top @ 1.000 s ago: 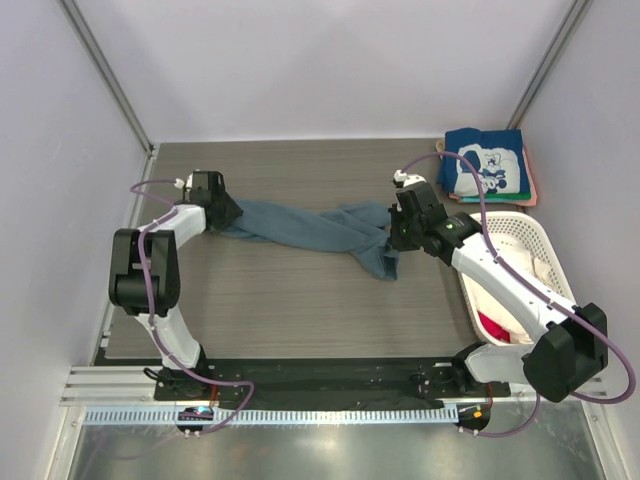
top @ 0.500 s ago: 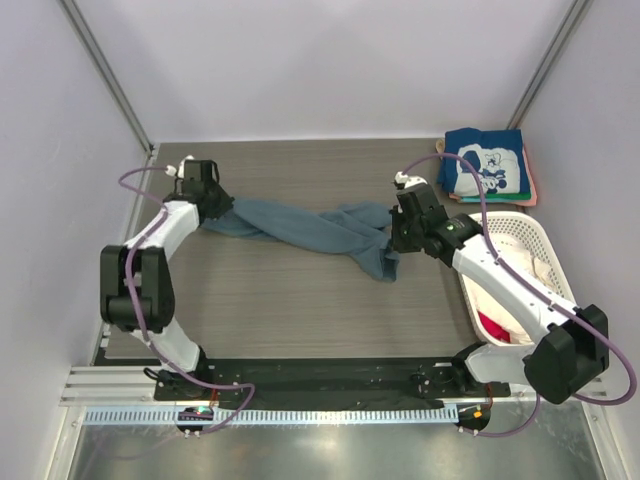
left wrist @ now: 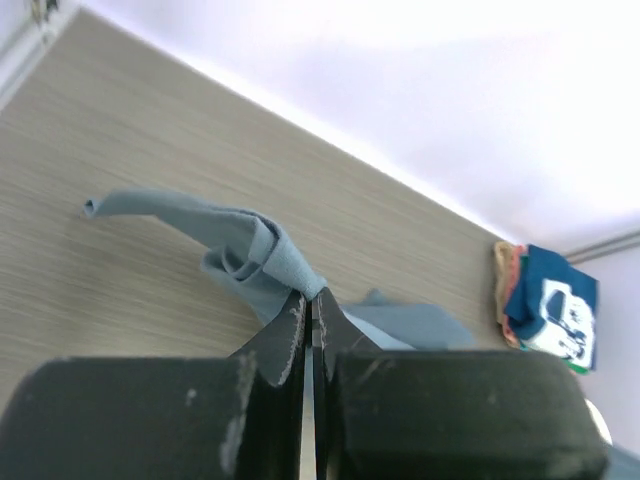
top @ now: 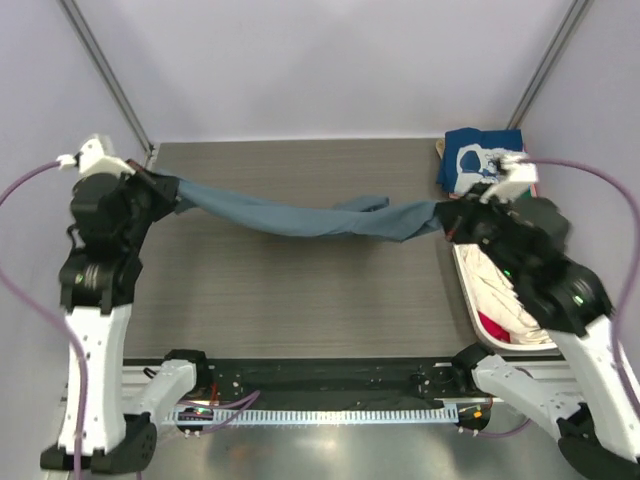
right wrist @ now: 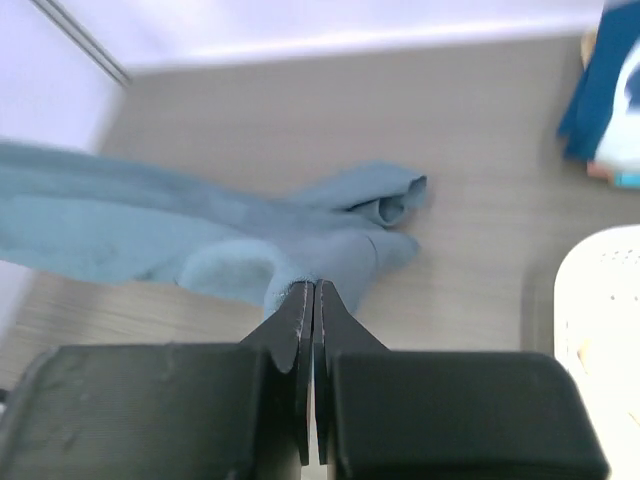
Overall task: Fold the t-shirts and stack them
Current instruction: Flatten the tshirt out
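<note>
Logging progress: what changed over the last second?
Both arms rose and swung apart: the left gripper, which closed on it early on, and right gripper, shut on it throughout, pulled the plain slate-blue cloth t-shirt from a twisted heap into a stretched span. The folded navy printed t-shirt and white plastic lattice basket stayed put.

Top camera looks down; close wrist cameras share the table.

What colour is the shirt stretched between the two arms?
The shirt is plain slate blue; top external view shows it best.
</note>
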### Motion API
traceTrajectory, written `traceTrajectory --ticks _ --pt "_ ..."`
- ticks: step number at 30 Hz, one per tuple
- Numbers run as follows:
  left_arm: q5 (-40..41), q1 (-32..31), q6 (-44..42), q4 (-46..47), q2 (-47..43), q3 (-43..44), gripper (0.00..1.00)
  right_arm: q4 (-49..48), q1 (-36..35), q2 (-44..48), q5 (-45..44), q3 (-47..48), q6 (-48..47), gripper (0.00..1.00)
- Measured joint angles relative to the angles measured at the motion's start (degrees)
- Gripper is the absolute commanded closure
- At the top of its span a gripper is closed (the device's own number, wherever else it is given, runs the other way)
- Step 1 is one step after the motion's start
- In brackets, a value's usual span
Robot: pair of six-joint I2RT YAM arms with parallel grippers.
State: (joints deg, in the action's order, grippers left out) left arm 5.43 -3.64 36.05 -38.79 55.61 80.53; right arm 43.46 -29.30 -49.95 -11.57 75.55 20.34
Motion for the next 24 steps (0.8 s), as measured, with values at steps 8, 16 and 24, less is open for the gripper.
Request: traceTrajectory --ticks 8,16,24 --pt "-1.03 0.0 -4.74 -11.34 -16.63 11.91 1.0 2.03 0.0 18.23 4.26 9.55 -0.02 0.99" --pt "-1.05 0.0 -6.56 -13.53 -20.11 25.75 1.0 4.02 0.0 14.51 6.27 26.16 -2.01 0.99" --pt "-1.09 0.66 -6.47 -15.43 7.04 32.33 0.93 2.95 1.33 -20.65 -5.22 48.87 -9.88 0.99"
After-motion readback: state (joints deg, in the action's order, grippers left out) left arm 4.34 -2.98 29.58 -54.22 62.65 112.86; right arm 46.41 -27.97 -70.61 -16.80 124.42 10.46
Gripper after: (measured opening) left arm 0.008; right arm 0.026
